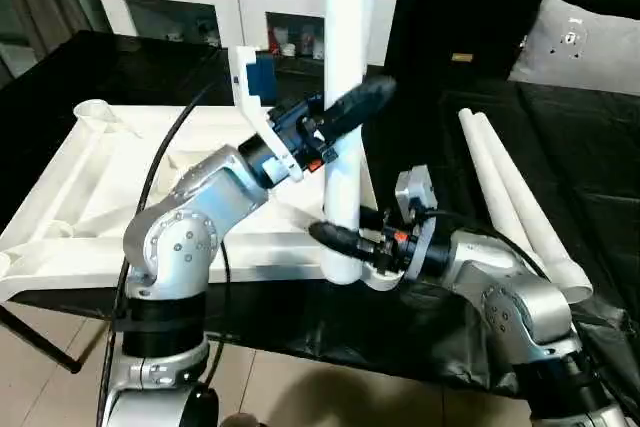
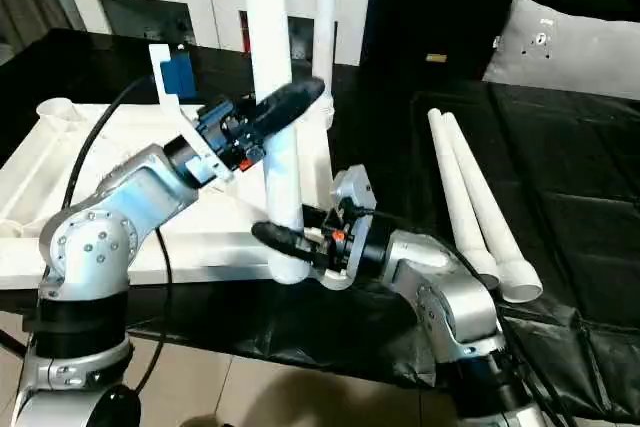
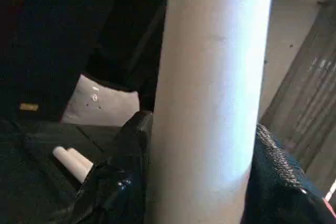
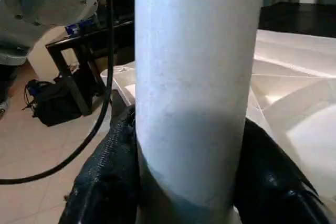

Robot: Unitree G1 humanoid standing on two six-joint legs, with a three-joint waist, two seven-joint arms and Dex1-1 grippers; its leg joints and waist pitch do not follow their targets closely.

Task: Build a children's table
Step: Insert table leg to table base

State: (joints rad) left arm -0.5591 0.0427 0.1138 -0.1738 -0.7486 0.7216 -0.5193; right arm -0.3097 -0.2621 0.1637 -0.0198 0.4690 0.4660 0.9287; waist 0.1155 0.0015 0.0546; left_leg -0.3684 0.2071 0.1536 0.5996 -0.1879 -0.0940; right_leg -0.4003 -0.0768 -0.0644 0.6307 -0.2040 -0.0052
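Leg in hand: I am holding one white tapered leg (image 1: 345, 97) upright, its lower end hovering just left of the near right corner socket of the tabletop (image 1: 110, 182).
Left claw: the left claw (image 1: 345, 112) is clenching the leg about midway up; the wrist view shows black fingers (image 3: 131, 145) pressing on both sides of the tube.
Right claw: the right claw (image 1: 345, 239) is grasping the same leg low down, just above its lower end, fingers (image 4: 107, 166) wrapping either side.
Tabletop: I am seeing it lying underside up on the black worktop (image 1: 480, 127), ribs and round corner sockets showing.
Spare legs: two more legs (image 1: 515, 202) are lying side by side on the worktop, well apart to my right.
Handling, leg: I am judging it a light, stiff, hollow plastic tube; the smooth surface is likely slippery, so a two-point grip is keeping it plumb.
Handling, grip point: low hold for seating force, mid hold for steering; the taper is likely letting a claw slide upward if I push down hard.
Handling, tabletop: I am judging it light enough to shift under a sideways shove.
Writing: I am reading no brand, label or text anywhere.
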